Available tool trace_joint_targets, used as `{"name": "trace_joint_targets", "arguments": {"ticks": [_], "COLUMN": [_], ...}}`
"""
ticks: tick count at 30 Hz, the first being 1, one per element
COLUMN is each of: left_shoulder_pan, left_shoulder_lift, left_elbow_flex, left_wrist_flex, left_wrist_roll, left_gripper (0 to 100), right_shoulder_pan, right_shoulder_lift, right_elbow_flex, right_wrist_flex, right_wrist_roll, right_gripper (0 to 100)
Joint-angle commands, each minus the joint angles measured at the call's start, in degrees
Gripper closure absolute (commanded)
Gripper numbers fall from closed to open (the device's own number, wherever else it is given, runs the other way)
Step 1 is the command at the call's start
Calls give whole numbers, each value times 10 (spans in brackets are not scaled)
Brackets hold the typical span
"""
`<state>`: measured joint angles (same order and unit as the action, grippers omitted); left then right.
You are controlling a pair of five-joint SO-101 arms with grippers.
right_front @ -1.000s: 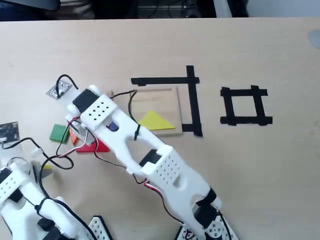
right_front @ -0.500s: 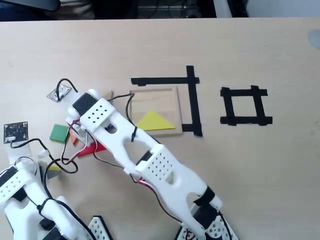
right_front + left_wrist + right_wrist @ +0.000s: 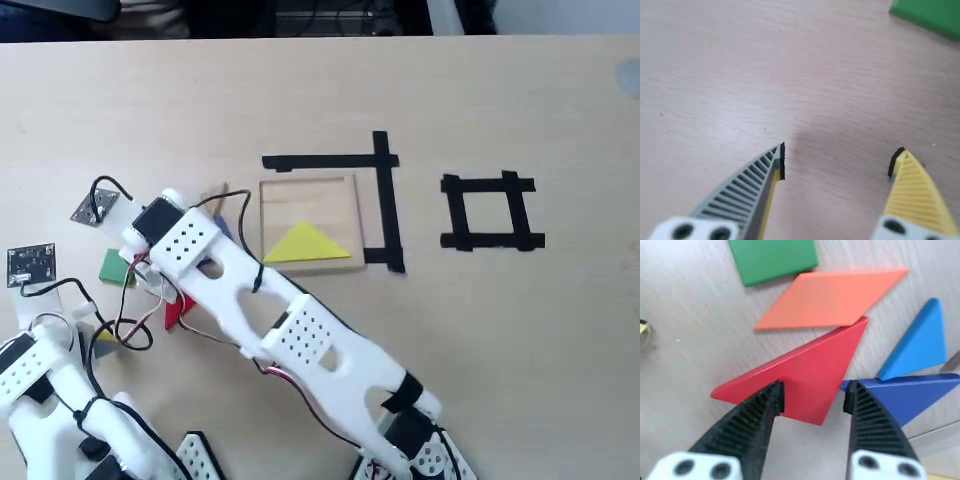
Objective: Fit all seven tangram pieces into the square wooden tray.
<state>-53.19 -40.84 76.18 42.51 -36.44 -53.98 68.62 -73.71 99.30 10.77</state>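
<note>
- The red triangle [image 3: 800,372] lies flat on the table [image 3: 500,350] among the loose pieces, well apart from the wooden tray [image 3: 345,195]. Its tip touches the orange parallelogram [image 3: 830,297].
- It looks thin, stiff, light and smooth, so it will probably slide. It is best pinched edge to edge near a corner.
- The right gripper [image 3: 812,392] is spread open, straddling it.
- The left gripper [image 3: 837,162] is open over bare table.

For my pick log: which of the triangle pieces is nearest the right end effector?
The red triangle: its edge sits inside the open right end effector. The light blue triangle and dark blue triangle lie outside it.
</note>
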Motion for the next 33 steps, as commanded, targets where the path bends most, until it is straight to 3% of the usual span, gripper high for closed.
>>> {"name": "trace_joint_targets", "arguments": {"ticks": [1, 15, 21, 27, 33], "left_shoulder_pan": [4, 2, -51, -75, -70], "left_shoulder_lift": [-11, -16, -15, -16, -17], "left_elbow_flex": [-1, 7, -7, -7, -7], "left_wrist_flex": [-4, -4, -6, -7, -5], "left_wrist_roll": [4, 5, 4, 5, 5], "left_gripper": [654, 654, 654, 652, 652], "right_shoulder_pan": [-24, -33, -24, -13, 1], "right_shoulder_lift": [-3, -24, 7, 40, 41], "right_elbow_flex": [-24, -49, -52, -52, -52], "right_wrist_flex": [15, 11, -5, -30, -17], "right_wrist_roll": [7, -17, -37, -93, -109], "right_gripper": [793, 793, 789, 708, 702]}}
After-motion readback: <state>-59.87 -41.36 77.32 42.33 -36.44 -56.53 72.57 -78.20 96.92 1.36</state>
